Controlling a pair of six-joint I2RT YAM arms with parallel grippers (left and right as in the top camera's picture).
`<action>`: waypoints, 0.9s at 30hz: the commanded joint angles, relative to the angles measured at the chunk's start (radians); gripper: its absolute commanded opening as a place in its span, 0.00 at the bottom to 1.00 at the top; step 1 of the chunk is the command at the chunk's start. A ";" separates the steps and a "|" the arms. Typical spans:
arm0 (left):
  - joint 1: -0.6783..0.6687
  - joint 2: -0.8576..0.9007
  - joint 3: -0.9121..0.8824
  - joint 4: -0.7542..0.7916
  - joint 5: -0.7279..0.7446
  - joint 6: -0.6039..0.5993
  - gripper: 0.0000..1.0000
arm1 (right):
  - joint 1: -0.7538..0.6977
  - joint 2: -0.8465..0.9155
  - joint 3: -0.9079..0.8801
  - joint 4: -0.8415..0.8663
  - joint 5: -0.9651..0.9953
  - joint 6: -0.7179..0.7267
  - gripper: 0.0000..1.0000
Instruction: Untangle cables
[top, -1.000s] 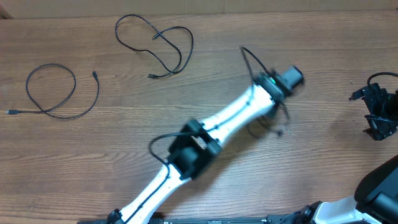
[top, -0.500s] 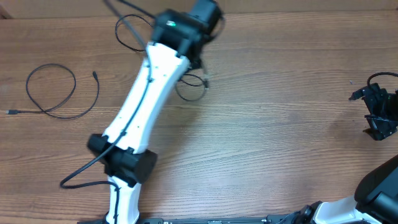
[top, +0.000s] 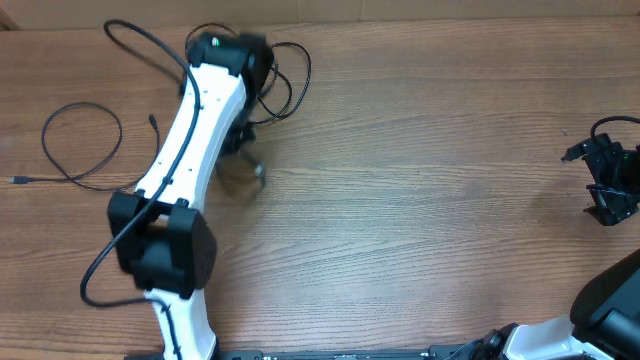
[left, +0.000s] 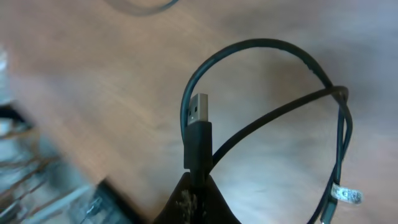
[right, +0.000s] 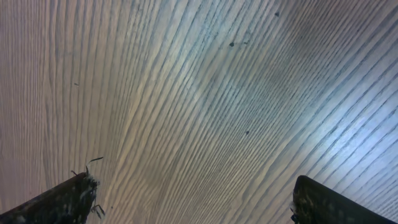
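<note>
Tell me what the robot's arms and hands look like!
The left arm is a long white tube with chunky black joints, a thin black wire looping along it, and a tiny green light. The right arm is white too. The left hand and right hand are black.

**Overhead:** fixed above, looking straight down on the whole table (top: 420, 200).
**Left wrist:** close, looking past its fingers (left: 196, 202) at a cable (left: 198, 143) above the table.
**Right wrist:** nearer still, facing bare table.
All three views share the table surface.
</note>
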 joint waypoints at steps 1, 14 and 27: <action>0.037 -0.194 -0.176 0.015 -0.142 -0.209 0.05 | -0.002 -0.006 0.024 0.002 0.000 0.004 1.00; 0.388 -0.307 -0.820 0.796 0.188 0.120 0.05 | -0.002 -0.006 0.024 0.002 0.000 0.004 1.00; 0.743 -0.348 -0.896 0.655 0.107 0.087 0.04 | -0.002 -0.006 0.024 0.002 -0.001 0.004 1.00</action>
